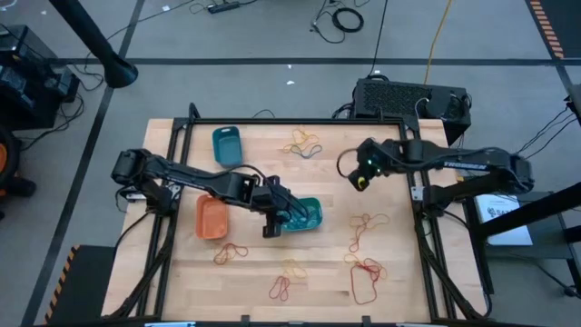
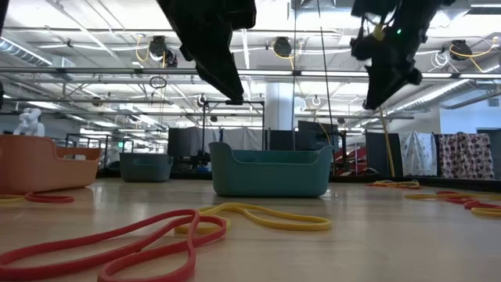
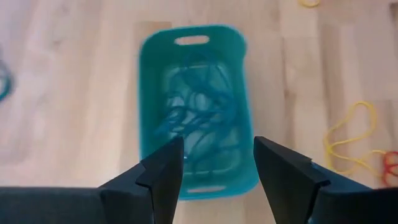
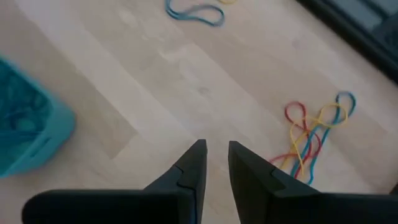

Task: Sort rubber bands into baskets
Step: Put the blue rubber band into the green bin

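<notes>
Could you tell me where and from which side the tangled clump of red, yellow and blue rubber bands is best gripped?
Grip the tangled clump of red, yellow and blue rubber bands at its crossed middle, coming straight down: it lies flat on the wooden table, clear of the teal plastic basket.

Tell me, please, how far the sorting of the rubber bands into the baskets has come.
Done: blue-green rubber bands already lie inside the teal-green plastic basket. In hand: nothing is held; the left gripper hangs open above that basket, and the right gripper, nearly closed and empty, hovers over bare wood. Left: many loose red, yellow and blue bands lie on the wooden table; whether the orange basket and darker blue basket hold any cannot be told.
</notes>
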Robot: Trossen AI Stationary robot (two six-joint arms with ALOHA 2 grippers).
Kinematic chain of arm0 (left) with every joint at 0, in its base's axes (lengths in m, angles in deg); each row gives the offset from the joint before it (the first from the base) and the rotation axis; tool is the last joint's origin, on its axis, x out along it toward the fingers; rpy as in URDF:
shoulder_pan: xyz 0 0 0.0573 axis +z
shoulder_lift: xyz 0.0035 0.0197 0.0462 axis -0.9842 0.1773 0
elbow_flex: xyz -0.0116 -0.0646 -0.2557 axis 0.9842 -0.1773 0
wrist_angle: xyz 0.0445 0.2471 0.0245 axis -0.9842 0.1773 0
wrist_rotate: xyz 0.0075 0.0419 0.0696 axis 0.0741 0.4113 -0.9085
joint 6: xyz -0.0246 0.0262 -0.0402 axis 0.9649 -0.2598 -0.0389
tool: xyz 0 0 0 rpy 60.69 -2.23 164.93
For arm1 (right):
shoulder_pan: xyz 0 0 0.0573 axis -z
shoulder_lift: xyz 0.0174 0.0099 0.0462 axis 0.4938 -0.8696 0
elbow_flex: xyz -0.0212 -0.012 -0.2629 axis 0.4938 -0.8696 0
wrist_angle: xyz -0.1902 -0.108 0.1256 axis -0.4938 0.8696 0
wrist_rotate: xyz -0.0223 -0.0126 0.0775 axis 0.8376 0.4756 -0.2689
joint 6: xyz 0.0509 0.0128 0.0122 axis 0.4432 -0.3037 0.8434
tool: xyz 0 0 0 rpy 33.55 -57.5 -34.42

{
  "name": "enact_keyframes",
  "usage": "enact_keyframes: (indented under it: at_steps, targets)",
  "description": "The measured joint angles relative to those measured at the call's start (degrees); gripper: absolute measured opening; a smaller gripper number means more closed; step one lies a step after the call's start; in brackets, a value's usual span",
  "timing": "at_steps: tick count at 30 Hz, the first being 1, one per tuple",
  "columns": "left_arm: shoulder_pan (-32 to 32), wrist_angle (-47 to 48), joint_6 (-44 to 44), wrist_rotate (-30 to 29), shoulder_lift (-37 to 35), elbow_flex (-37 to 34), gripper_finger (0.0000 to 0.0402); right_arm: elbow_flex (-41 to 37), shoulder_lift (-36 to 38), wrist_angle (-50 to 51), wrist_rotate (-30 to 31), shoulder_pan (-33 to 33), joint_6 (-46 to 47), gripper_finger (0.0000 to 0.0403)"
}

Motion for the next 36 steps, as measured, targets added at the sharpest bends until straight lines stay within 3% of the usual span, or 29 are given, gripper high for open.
enact_keyframes:
  at_steps: [4, 9, 14, 16, 22, 27, 36]
  targets:
    - [0.6, 8.5, -0.1, -5.9, -1.1, 1.0, 0.0203, 0.0, -2.6, 0.2, -4.6, 6.2, -3.8, 0.0061]
    - [1.7, 16.0, -1.2, -11.2, -3.9, 1.1, 0.0203, -1.5, -6.4, -1.6, -4.5, 13.8, -7.1, 0.0061]
    - [5.6, 15.3, -4.8, -19.1, -10.4, -2.4, 0.0203, -1.9, -10.7, -8.2, -4.4, 20.5, -9.5, 0.0063]
    - [8.6, 13.3, -5.0, -19.5, -14.3, -4.8, 0.0203, -1.9, -12.9, -11.0, -4.7, 23.2, -10.5, 0.0068]
    - [15.8, -4.4, -4.8, -8.5, -23.5, -16.4, 0.0203, -1.9, -20.5, -9.4, -6.1, 30.5, -14.7, 0.0091]
    - [16.4, -19.8, -6.0, 1.9, -25.1, -24.1, 0.0202, -1.9, -24.5, -8.3, -6.5, 32.7, -17.3, 0.0118]
    - [15.7, -21.1, -3.8, 3.8, -24.4, -27.6, 0.0202, -1.9, -26.3, -8.1, -7.8, 34.3, -18.0, 0.0141]
